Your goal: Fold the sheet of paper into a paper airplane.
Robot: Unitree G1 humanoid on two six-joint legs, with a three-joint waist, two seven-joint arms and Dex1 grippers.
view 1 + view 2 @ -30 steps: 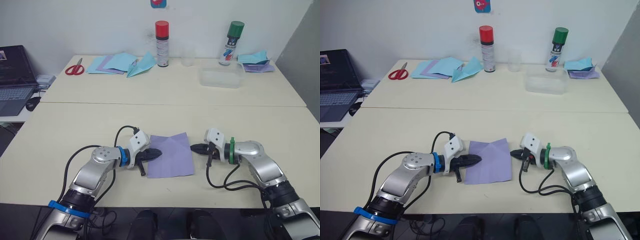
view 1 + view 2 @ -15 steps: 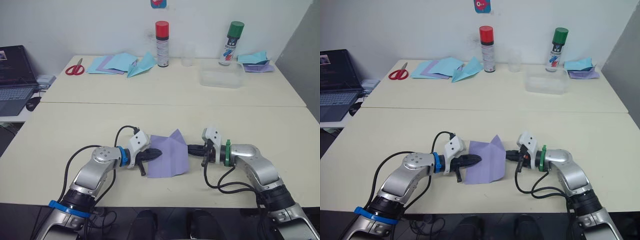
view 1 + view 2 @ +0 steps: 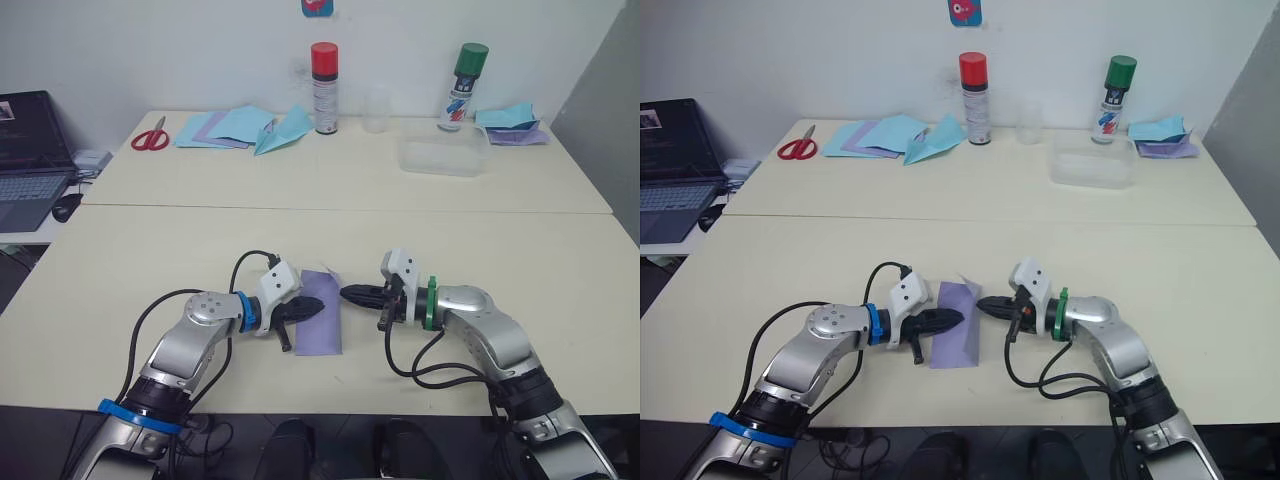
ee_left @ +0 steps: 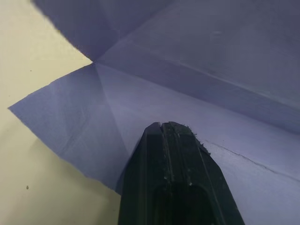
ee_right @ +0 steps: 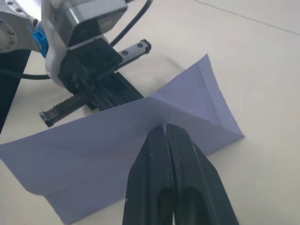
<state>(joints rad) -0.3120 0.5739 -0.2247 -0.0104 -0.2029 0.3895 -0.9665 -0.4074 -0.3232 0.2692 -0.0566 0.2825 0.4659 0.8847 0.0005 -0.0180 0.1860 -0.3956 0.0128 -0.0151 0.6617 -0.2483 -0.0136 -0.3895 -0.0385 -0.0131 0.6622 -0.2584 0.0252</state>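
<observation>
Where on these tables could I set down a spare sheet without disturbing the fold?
The near table is bare right of the right gripper, and left of the left gripper. The far table is bare in front of the scissors and red can. It is crowded round the lavender sheet and along the back edge.

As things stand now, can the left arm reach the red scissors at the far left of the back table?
Probably not. The scissors lie far back, across the table seam, while the left gripper, fingers shut, presses on the lavender sheet of paper near the robot. Nothing blocks the way; distance does.
</observation>
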